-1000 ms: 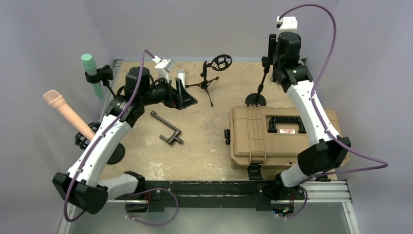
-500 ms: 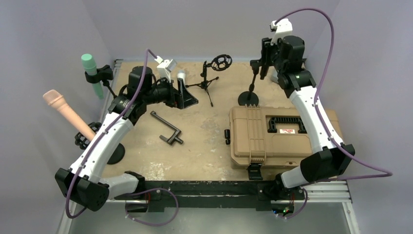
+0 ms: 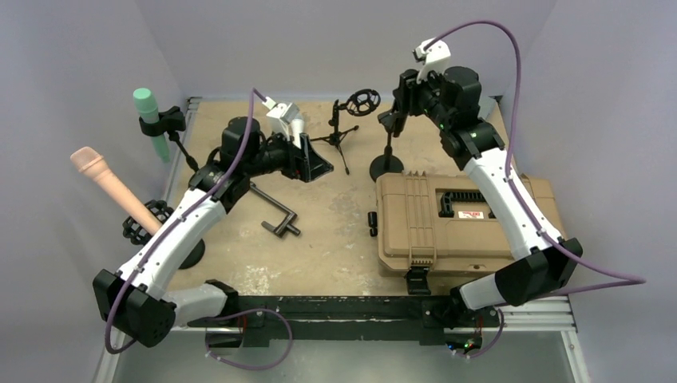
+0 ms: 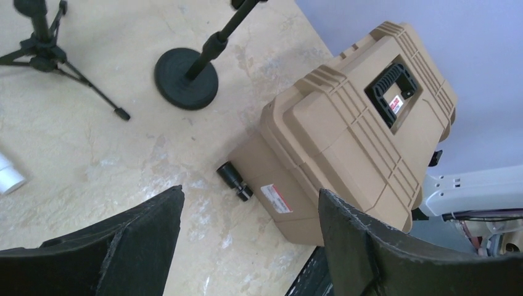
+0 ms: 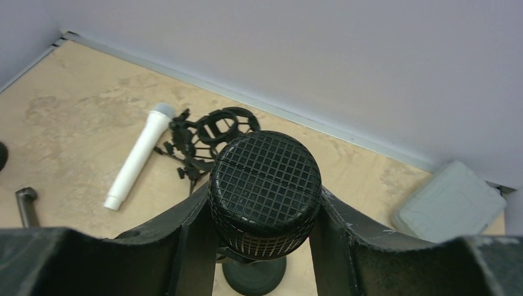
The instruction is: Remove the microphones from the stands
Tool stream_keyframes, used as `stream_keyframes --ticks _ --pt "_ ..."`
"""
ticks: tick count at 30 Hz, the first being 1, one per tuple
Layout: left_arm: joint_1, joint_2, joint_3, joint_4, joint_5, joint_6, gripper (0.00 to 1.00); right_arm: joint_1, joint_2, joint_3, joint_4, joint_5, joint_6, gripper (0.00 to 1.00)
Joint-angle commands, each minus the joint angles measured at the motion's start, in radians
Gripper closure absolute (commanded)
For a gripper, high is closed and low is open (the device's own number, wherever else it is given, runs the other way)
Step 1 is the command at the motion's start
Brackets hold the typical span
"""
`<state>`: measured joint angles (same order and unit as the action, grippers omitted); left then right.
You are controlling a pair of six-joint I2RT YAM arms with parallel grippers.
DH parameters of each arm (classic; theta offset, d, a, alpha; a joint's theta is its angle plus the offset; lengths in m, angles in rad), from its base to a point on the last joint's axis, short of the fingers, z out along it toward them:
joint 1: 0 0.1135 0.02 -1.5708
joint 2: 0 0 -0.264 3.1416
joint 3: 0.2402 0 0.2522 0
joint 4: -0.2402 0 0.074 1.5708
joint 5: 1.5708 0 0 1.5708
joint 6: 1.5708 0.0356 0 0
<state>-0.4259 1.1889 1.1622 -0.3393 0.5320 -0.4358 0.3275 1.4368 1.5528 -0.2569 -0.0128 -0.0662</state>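
Looking down from the right wrist camera gives the only clear sight of the black mesh-headed microphone (image 5: 265, 172). Its round grille, crossed by a seam, stands upright between the two fingers of the right gripper (image 5: 264, 203), which press against it on both sides. The round foot of the straight black pole stand (image 5: 254, 275) is directly below (so the microphone is not yet off it). From the top camera that microphone is mostly hidden behind the gripper, toward the far middle of the tan speckled tabletop (image 3: 335, 231). Only that view shows the mint-green microphone (image 3: 148, 108) clipped in a stand at the far left and the pink microphone (image 3: 104, 179) leaning out of another stand nearer the bases. The left wrist camera shows the left gripper (image 4: 250, 196) plainly: fingers spread wide, nothing between them, above the table near the tan ribbed plastic hard case (image 4: 361, 132), which has a short black cylinder (image 4: 234, 180) at its side. Counted, there are four microphones: black, green, pink and a white tube-shaped microphone (image 5: 139, 157) lying flat. There are four stands, among them a small black tripod with a ring-shaped mount (image 3: 351, 120). There is also one case, one black bent metal crank (image 3: 271, 211) and one flat grey box (image 5: 453, 200) by the back wall.
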Motion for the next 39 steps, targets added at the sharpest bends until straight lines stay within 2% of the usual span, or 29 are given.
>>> stream_keyframes --ticks 1,5,16,24,34,39 --pt "-0.092 -0.003 -0.022 0.247 -0.145 -0.028 0.22 0.037 -0.019 -0.004 0.032 -0.004 0.04 1.0" --pt "-0.195 0.089 -0.004 0.423 -0.229 0.075 0.21 0.039 -0.012 -0.011 0.036 -0.013 0.043 1.0" --pt "-0.239 0.42 0.229 0.633 -0.295 0.196 0.27 0.039 -0.03 -0.009 0.007 0.027 0.058 1.0" --pt "-0.294 0.519 0.33 0.603 -0.315 0.279 0.22 0.039 -0.038 -0.001 0.001 0.033 0.058 1.0" --pt "-0.302 0.589 0.405 0.567 -0.366 0.281 0.37 0.038 -0.048 -0.003 0.004 0.031 0.059 1.0" --pt "-0.303 0.607 0.432 0.542 -0.378 0.277 0.39 0.038 -0.055 -0.007 0.006 0.025 0.086 1.0"
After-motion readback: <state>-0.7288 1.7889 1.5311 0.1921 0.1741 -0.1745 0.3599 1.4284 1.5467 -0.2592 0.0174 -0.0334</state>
